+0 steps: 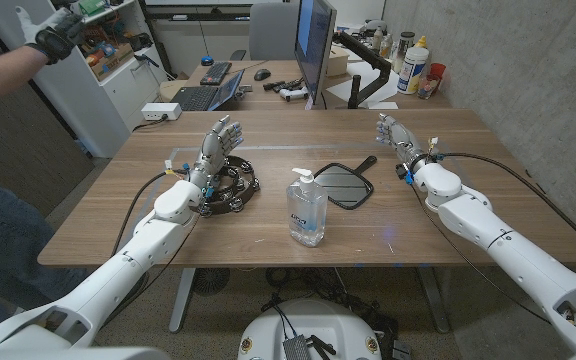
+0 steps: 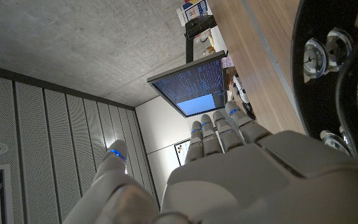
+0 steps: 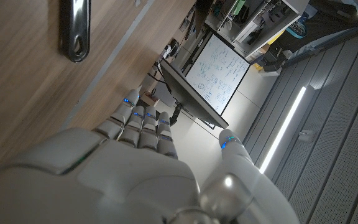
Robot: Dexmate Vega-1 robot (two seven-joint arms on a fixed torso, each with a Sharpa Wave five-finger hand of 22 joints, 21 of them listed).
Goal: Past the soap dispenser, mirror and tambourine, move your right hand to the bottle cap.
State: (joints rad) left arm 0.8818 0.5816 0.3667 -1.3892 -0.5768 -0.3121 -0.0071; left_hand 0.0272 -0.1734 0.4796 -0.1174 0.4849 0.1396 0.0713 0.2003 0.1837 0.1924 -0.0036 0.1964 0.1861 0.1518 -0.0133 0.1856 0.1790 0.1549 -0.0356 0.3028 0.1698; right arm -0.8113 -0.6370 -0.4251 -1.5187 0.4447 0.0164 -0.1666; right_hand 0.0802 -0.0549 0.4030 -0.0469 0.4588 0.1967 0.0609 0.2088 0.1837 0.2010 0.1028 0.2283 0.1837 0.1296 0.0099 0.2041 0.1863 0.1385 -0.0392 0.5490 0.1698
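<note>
The bottle cap cannot be picked out on the desk (image 1: pixel 148 215); judged small, light and rigid, best pinched at its rim. Counted: one soap dispenser (image 1: pixel 306 208), one mirror (image 1: pixel 340 183), one tambourine (image 1: pixel 230 185). Right hand (image 1: pixel 398 135) empty, fingers extended; left hand (image 1: pixel 218 143) likewise, above the tambourine.

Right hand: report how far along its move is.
Done: nothing visible. In hand: the right hand is raised, open, at the right side of the table, holding nothing. Left: the whole crossing past the mirror, soap dispenser and tambourine. I cannot pick out the bottle cap with certainty.
</note>
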